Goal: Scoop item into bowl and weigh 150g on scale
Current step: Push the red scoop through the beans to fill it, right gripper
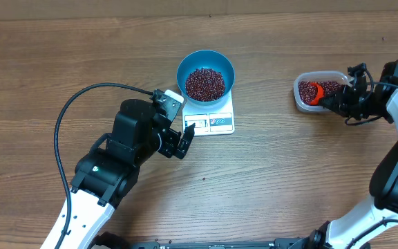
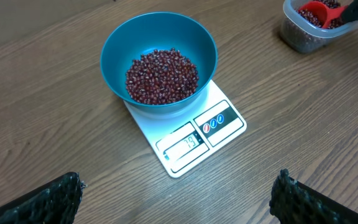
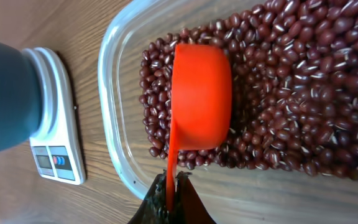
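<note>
Right gripper (image 3: 173,198), jaws clenched on the thin handle of an orange-red scoop (image 3: 201,99), at the near wall of a clear plastic tub (image 3: 112,124). Scoop's cup down among the dark red beans (image 3: 291,93) in that tub, beans pressed against its side.

More of the same beans in a loose mound at the bottom of the bright blue bowl (image 2: 114,56), well below its rim. Bowl seated on the far half of the white scale (image 2: 219,121), wider than the platform and hiding most of it. Display (image 2: 188,143) facing the left arm, digits too small to read with certainty, printed buttons just beside it.

From overhead, bowl and scale near the middle of the wooden table (image 1: 289,173), tub well apart to their right, right arm reaching in from the table's right edge.

Left gripper (image 1: 185,140) released, jaws spread wide and empty, poised near the display edge of the scale; contact with the scale not clear from overhead. From its own wrist camera, two black ribbed fingertips (image 2: 48,202) at the bottom corners, bowl and scale framed between them.

Black cable (image 1: 68,117) in a loop over the table, behind the left arm.
</note>
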`<state>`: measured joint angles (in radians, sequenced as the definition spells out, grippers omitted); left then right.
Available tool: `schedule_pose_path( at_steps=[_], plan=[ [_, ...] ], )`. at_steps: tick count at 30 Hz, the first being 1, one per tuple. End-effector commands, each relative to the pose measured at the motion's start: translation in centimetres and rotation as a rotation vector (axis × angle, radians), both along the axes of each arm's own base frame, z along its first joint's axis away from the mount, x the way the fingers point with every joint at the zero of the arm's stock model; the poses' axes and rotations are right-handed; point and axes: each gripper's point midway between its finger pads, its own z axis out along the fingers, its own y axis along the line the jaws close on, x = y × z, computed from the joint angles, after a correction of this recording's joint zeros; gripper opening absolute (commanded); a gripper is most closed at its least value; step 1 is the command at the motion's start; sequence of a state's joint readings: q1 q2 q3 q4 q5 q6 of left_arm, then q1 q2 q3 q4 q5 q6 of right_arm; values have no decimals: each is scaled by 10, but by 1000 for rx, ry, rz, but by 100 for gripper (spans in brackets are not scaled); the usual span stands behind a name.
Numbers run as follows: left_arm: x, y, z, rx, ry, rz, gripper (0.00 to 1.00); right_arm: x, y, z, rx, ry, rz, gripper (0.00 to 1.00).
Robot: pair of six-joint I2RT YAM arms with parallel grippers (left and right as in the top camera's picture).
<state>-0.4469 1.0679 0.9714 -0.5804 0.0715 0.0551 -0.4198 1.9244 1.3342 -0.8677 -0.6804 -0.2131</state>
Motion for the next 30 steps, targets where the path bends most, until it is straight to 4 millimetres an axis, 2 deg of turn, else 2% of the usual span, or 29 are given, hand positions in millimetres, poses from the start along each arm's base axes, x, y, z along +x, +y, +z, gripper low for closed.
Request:
schedule_pose_path(
  at_steps=[1,7,11,21,26,30],
  plan=[
    [2,-2,8,-17,-9,3,100,-3,8,-18,65,47,4,4],
    [2,-2,8,-17,-9,3,99,-1,13,-15,106,30,10,4],
    [2,-2,8,-17,-9,3,99,0,8,-13,123,20,-3,4],
    [3,-2,7,-17,-8,3,99,1,-23,9,266,-82,-95,4],
    [2,-2,8,-17,-9,3,99,1,-25,17,322,-107,-105,4],
    [3,-2,7,-17,-8,3,100,1,-18,30,386,-158,-75,4]
  ],
)
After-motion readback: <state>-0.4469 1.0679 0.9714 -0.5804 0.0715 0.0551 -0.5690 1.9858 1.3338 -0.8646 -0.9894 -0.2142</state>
